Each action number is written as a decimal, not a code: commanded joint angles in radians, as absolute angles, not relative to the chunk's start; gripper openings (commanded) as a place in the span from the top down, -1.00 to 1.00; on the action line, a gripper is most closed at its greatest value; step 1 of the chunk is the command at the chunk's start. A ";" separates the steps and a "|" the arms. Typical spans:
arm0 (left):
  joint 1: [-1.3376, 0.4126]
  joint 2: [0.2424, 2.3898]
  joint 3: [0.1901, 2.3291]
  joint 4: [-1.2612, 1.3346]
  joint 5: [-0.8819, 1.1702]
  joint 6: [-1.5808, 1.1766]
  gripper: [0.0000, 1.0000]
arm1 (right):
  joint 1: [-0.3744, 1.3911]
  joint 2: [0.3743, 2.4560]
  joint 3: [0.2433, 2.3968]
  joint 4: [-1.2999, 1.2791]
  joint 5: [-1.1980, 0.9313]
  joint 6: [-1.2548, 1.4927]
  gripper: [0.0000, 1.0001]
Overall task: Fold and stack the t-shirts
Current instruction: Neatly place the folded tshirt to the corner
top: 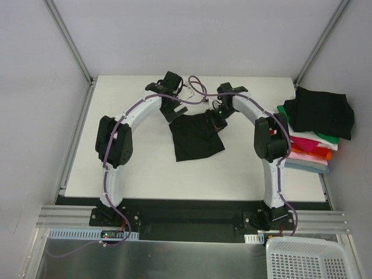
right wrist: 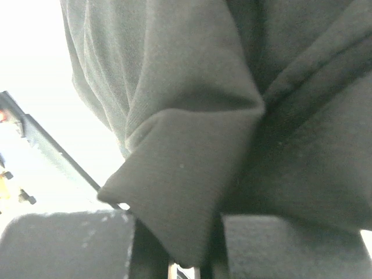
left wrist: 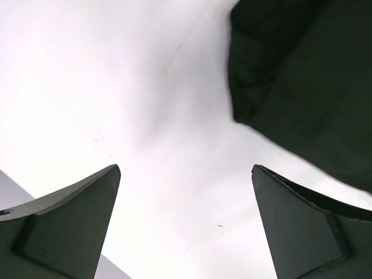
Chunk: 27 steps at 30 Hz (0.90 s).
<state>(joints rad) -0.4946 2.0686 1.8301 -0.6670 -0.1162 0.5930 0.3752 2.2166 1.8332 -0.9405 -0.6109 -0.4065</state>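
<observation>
black t-shirt [right wrist: 192,133] fold, pinched in right end effector [right wrist: 177,251], rest on table [top: 145,174]

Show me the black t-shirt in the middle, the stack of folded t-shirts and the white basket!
black t-shirt [top: 195,142], top view, middle of the cloth.
stack of folded t-shirts [top: 323,113], top view, on the black tee on top.
white basket [top: 302,258], top view, its bare mesh.

We log a black t-shirt [top: 196,138] lying rumpled at the middle of the white bench [top: 145,174]. The right end effector [top: 216,116] is at its upper right edge. The left end effector [top: 176,110] is just beside its upper left corner. A stack of folded t-shirts [top: 314,145], black on top, sits at the bench's right edge.
</observation>
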 commanded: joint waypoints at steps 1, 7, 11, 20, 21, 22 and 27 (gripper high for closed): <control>-0.474 2.020 1.868 -0.664 -0.143 0.612 -0.95 | 0.371 2.138 1.812 -0.999 -0.517 -0.434 0.98; -0.456 2.046 1.881 -0.661 -0.166 0.615 -0.95 | 0.373 2.099 1.813 -1.012 -0.456 -0.436 0.98; -0.448 2.056 1.878 -0.658 -0.163 0.603 -0.95 | 0.371 2.068 1.825 -1.025 -0.404 -0.434 0.98; -0.449 2.082 1.825 -0.646 -0.140 0.563 -0.93 | 0.350 2.016 1.913 -1.100 -0.227 -0.457 0.99; -0.451 2.083 1.818 -0.646 -0.138 0.561 -0.93 | 0.342 2.013 1.922 -1.114 -0.215 -0.460 0.99; -0.453 2.082 1.813 -0.643 -0.138 0.560 -0.93 | 0.338 2.013 1.943 -1.120 -0.204 -0.465 0.99; -0.465 2.071 1.778 -0.631 -0.135 0.551 -0.93 | 0.281 2.023 2.022 -1.176 -0.155 -0.480 0.99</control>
<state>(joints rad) -0.4572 2.0750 1.8065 -0.6453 -0.1394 0.5739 0.3283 2.0930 1.9308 -1.0992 -0.2291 -0.4530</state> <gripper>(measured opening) 0.966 0.084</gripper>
